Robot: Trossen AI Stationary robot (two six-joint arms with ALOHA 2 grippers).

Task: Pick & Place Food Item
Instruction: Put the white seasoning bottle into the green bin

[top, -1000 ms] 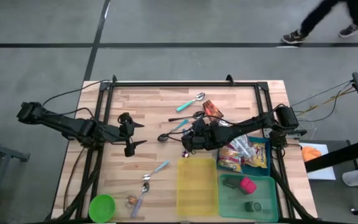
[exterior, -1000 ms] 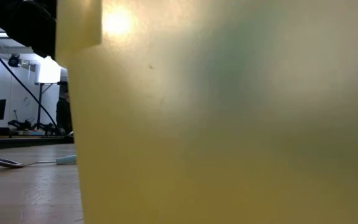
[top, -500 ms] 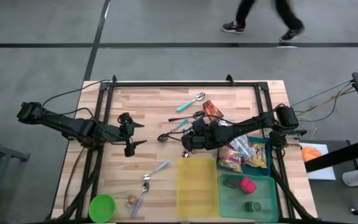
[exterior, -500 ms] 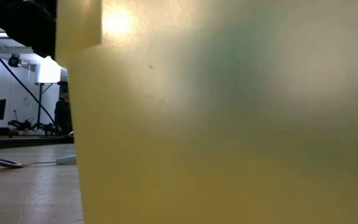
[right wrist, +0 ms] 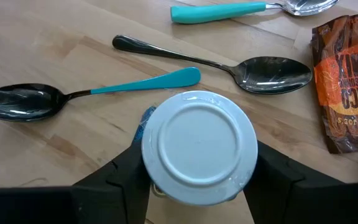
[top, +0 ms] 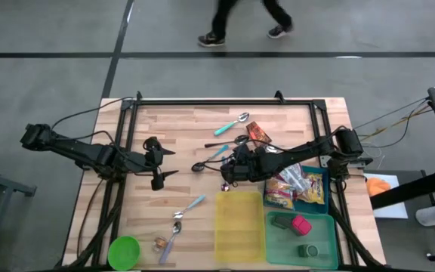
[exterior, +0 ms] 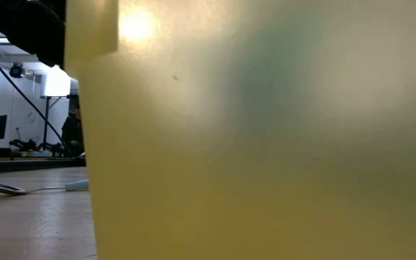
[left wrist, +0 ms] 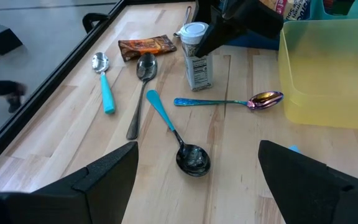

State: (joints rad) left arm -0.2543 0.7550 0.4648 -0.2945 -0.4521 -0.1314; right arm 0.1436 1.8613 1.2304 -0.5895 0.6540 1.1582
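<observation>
Wooden slats of the table (top: pixel 180 128) fill the scene, with grey floor beyond. At the right gripper (right wrist: pixel 199 186) the 2 fingers (right wrist: pixel 122 180) clamp the sides of a white-lidded spice jar (right wrist: pixel 199 147), which stands upright near the table's middle, just off the yellow bin (top: pixel 239 225)'s far corner. The grasp looks made, so the lift is the step in hand; next I judge the jar must rise straight up, then travel to a bin at the near right corner.

Close around it lie a black spoon with a teal handle (right wrist: pixel 73 94), an all-black spoon (right wrist: pixel 229 65) and an iridescent spoon (left wrist: pixel 235 101), none touching the jar. A taco seasoning packet (right wrist: pixel 344 81) lies nearer the far edge. The yellow bin's wall stands in the straight path and must be cleared. Toward the left edge, the left gripper (top: pixel 162 162) waits with fingers spread wide, holding nothing.
</observation>
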